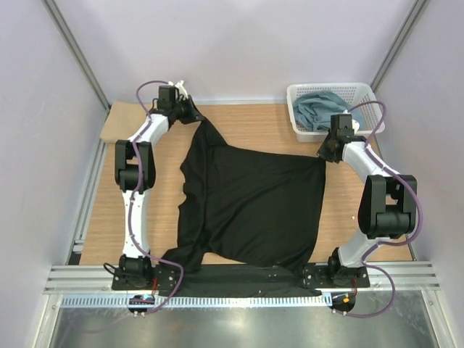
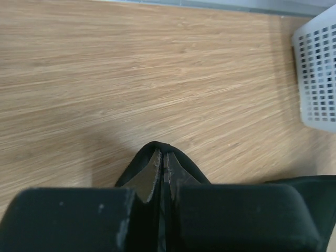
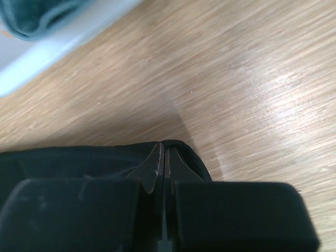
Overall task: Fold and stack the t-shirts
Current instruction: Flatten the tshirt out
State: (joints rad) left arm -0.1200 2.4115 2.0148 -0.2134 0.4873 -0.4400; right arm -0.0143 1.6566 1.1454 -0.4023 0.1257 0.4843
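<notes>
A black t-shirt point(image 1: 250, 206) hangs stretched between both grippers above the wooden table, its lower part draping over the near edge. My left gripper point(image 1: 197, 116) is shut on its far left corner, and the cloth wraps the closed tips of the left gripper point(image 2: 163, 153) in the left wrist view. My right gripper point(image 1: 324, 154) is shut on the shirt's right corner; the right wrist view shows the right gripper point(image 3: 165, 148) pinching a black fold point(image 3: 68, 160). A blue-grey t-shirt point(image 1: 320, 107) lies crumpled in the basket. A tan t-shirt point(image 1: 119, 125) lies flat at the far left.
The white lattice basket point(image 1: 299, 93) stands at the back right corner, close behind the right wrist; its wall point(image 2: 317, 79) shows at the right of the left wrist view. The black t-shirt covers most of the wooden table point(image 1: 254, 127) between the arms. Grey walls enclose the sides.
</notes>
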